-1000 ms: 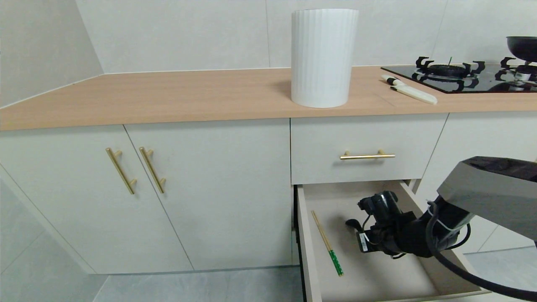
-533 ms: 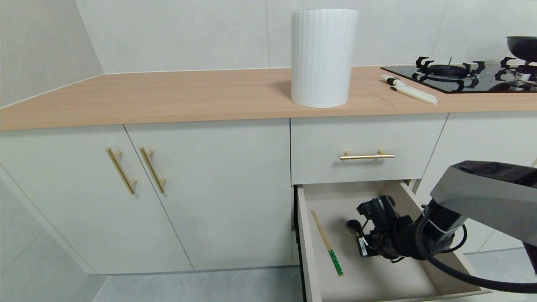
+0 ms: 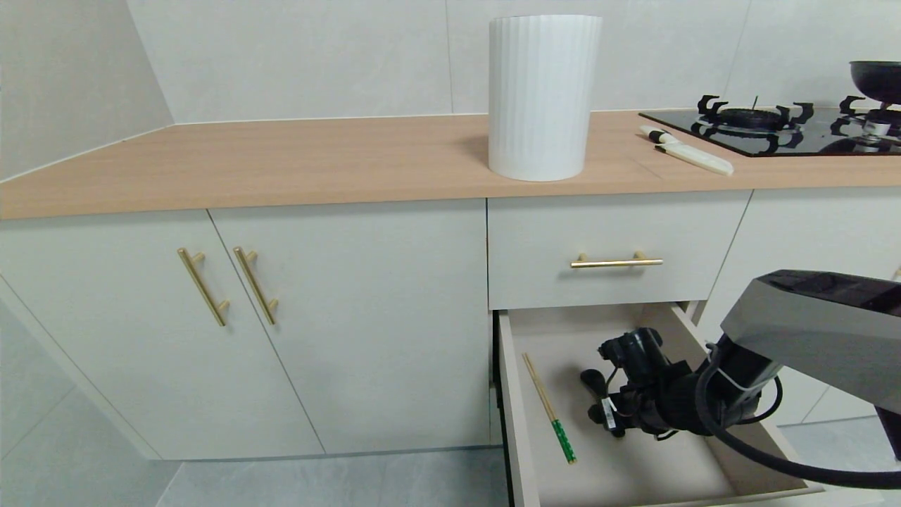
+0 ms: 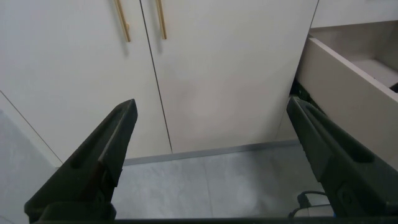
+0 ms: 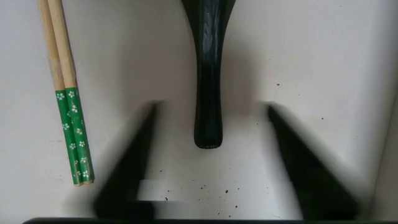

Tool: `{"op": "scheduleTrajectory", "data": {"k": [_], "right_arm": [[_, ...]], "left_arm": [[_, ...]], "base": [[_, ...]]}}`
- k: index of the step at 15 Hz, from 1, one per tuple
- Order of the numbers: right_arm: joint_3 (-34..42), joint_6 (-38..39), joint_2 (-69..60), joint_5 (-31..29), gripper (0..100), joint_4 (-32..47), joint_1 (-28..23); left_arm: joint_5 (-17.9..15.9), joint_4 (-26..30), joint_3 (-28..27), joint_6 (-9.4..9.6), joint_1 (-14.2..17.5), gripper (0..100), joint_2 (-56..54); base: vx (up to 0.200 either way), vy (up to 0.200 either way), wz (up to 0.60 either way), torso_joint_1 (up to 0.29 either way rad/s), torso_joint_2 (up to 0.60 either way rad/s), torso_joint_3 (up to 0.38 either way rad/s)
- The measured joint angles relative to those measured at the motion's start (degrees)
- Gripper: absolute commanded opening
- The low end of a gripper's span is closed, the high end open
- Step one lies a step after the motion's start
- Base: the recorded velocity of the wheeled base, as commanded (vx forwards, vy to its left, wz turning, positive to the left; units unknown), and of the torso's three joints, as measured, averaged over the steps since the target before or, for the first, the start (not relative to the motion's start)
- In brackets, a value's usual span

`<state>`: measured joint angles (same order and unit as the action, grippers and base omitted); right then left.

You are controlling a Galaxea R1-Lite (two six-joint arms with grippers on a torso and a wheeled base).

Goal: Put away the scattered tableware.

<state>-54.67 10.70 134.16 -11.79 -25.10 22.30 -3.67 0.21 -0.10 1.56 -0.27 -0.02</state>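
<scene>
right gripper [image 5: 211, 118] hung in the open drawer [image 3: 514, 394], fingers apart and clear of the black spoon [image 5: 208, 68]. the spoon's handle lay on the drawer floor between them, long axis parallel to the fingers, chopsticks [image 5: 65, 93] just beside. left gripper [image 4: 211, 124], also apart and empty, faced the cabinet doors, so the right arm was nearer.

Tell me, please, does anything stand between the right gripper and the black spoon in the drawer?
Nothing visible does. The spoon lies on the floor of the drawer, between the open fingers of the right gripper. The chopsticks lie apart, to one side.
</scene>
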Motion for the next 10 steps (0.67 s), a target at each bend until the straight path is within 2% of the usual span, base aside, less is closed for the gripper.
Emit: {"op": "scheduleTrajectory", "data": {"k": [6,10], "right_arm": [[0.43,0.13,-0.69,-0.04,100,0.00,0.02],[1.97,1.77,-6.73,-0.06,100,0.61,0.13]], "left_arm": [[-0.02,0.00,0.00,0.00,0.00,100,0.00],[0.00,0.01,0.00,0.00,0.00,100,0.00]], "base": [[0.000,0.000,0.00,0.000,0.00,0.000],[0.000,0.000,0.00,0.000,0.00,0.000]]}}
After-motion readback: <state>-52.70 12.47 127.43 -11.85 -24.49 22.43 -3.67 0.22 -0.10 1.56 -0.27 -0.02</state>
